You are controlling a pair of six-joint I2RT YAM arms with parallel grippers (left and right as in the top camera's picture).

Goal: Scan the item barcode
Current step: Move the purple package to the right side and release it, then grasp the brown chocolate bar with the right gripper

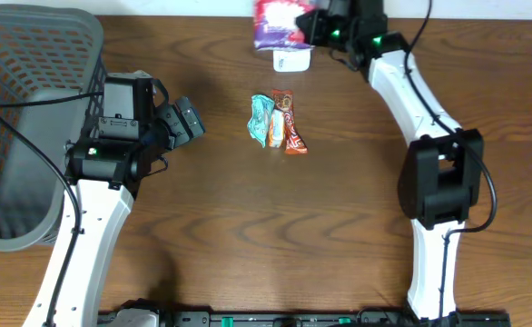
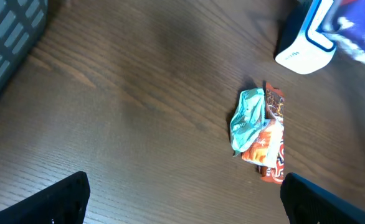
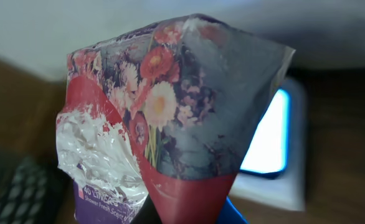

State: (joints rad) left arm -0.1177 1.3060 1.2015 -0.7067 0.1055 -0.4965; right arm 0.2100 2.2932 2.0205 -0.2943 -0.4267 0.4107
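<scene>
The floral pack [image 1: 275,23] is cut off by the top edge of the overhead view, so only its lower part shows there. In the right wrist view it fills almost the whole picture; its printed text at the bottom reads "Shower Fresh Scent", and I cannot find a barcode on the side that shows. The right end effector [image 1: 313,27] is closed on this pack and holds it just above the white scanner [image 1: 293,60], at the far edge of the worktop [image 1: 248,227]. Its own fingers are nearly all hidden behind the pack. The scanner is half covered too; one lit blue face shows beside the pack.

The grey mesh basket [image 1: 30,54] stands at the left and is cut by the frame edge. What lies inside it I cannot tell.

The left end effector [image 1: 186,118] is wide open and holds nothing. A teal packet [image 1: 262,118] and an orange packet [image 1: 289,127] lie touching in the middle of the worktop.
</scene>
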